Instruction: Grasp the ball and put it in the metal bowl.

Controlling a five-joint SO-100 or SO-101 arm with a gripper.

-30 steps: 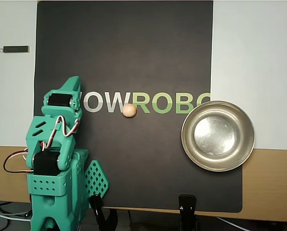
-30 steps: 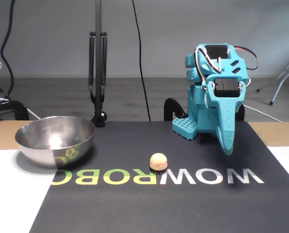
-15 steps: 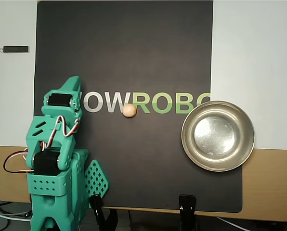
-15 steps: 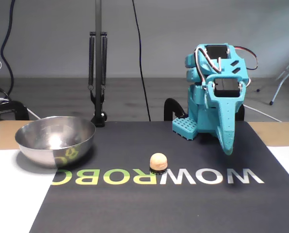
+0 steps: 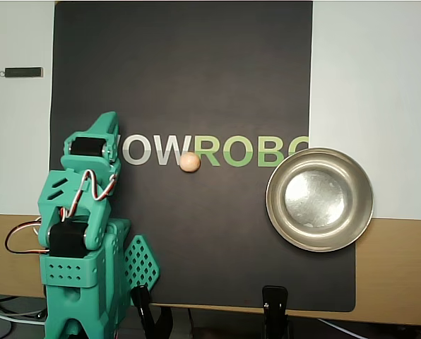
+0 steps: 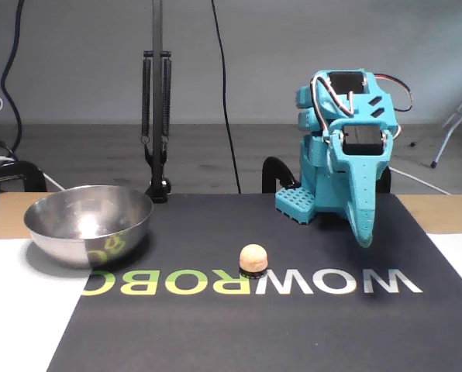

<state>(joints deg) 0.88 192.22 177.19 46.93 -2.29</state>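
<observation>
The small peach-tan ball rests on the black mat, on the printed lettering between the W and the R. The metal bowl sits at the mat's right edge in the overhead view and at the left in the fixed view; nothing lies in it. My teal arm is folded over its base, with the gripper pointing down to the mat, well left of the ball in the overhead view. Its jaws are pressed together with nothing between them.
The black mat with the printed lettering covers the middle of the table. A small dark stick lies on the white surface at far left. Two black clamps grip the near edge. A lamp stand rises behind the bowl.
</observation>
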